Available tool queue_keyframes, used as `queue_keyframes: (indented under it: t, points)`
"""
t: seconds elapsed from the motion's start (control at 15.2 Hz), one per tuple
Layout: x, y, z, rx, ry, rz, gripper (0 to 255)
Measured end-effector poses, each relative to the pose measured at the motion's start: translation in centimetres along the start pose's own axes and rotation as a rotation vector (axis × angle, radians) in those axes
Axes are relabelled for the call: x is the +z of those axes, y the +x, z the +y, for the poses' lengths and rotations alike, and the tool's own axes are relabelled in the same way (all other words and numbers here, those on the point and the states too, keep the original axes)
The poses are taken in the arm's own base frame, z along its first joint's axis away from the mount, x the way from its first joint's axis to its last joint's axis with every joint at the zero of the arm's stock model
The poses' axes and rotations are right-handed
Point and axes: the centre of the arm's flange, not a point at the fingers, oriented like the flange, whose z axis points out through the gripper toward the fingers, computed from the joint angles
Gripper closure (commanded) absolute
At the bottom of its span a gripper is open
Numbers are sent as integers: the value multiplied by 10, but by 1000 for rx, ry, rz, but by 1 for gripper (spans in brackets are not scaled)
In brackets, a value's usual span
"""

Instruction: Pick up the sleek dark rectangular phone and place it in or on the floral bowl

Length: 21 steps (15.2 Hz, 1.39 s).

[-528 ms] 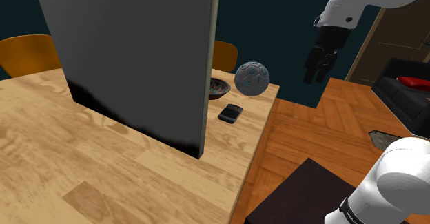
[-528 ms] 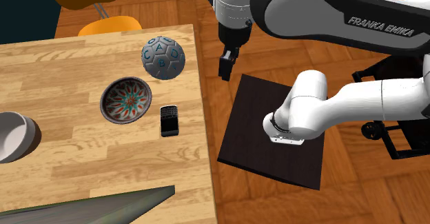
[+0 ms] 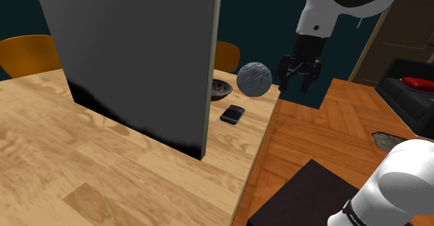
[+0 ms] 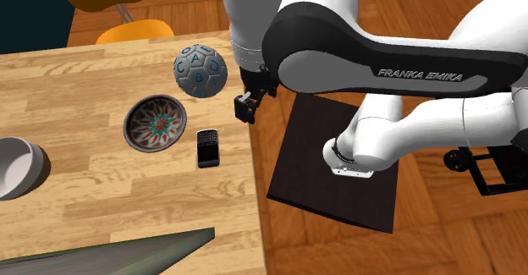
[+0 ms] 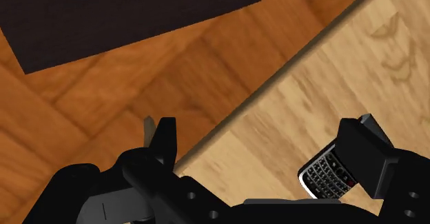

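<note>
The dark rectangular phone (image 3: 233, 113) lies flat near the wooden table's edge (image 3: 261, 131), keypad up. In the second exterior view the phone (image 4: 208, 147) sits just right of the floral bowl (image 4: 155, 122), whose inside is patterned red and teal. From the shoulder view the bowl (image 3: 222, 87) is half hidden by a tall dark panel. My gripper (image 3: 297, 84) hangs open and empty over the table's edge (image 4: 247, 108), above and beside the phone. In the wrist view the phone (image 5: 322, 176) shows by one finger (image 5: 364, 150) of the gripper (image 5: 265, 129).
A grey-blue lettered ball (image 4: 200, 68) rests behind the bowl and close to the gripper. The tall dark panel (image 3: 132, 58) stands on the table. A grey bowl (image 4: 13, 167) sits at the far left. Orange chairs (image 4: 135, 32) and the dark stand (image 4: 334, 159) flank the table.
The arm has swung toward the table; the gripper moved to the shoulder view's left and lower, from over the floor to above the table's edge. Its fingers stay apart.
</note>
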Motion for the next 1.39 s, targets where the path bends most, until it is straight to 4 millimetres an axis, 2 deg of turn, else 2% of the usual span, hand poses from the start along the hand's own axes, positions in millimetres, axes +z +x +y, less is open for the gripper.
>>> queue_keyframes:
  t: [0.33,0.79,0.86,0.99,1.39]
  points:
    - [28,29,-54,237,0,-20,0]
    - [70,85,-111,571,-1,-48,0]
    - [77,97,-117,619,-1,-52,0]
    - [85,108,-123,668,0,-57,0]
    - [116,109,-126,685,1,-59,0]
